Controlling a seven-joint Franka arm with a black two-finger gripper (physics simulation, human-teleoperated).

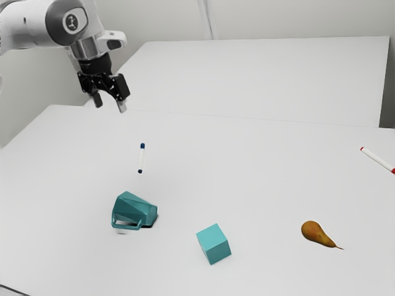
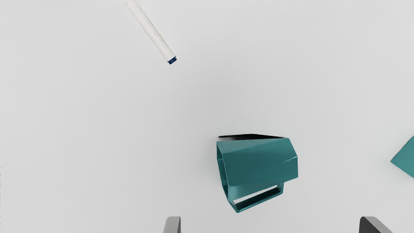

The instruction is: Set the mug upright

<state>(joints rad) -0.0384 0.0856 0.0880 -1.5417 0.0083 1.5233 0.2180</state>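
At the exterior view's left, the arm point(image 1: 31, 28) holds the gripper point(image 1: 110, 106) above the table point(image 1: 259, 185), well apart from everything lying there. It is open, its fingers point(image 2: 173, 225) standing wide apart in the wrist view, with the mug beyond the gap between them. Just right of the gripper in the exterior view, and nearer the camera, the mug point(image 1: 137, 208) lies on its side on the table, dark teal and faceted. Its mouth faces the exterior view's left, its base the right, and its handle point(image 1: 126, 227) is on the side nearer that camera. Slightly further right, behind the mug, lies the blue pen point(image 1: 142, 159), white with dark blue ends. Next comes the cube point(image 1: 213, 243), a lighter teal, near the mug's base end but apart from it. Then the pear point(image 1: 316, 234), brownish orange, lies with its stem pointing right. Last, by the right edge, is the red pen point(image 1: 378, 160), white with red ends, slanting across the table.
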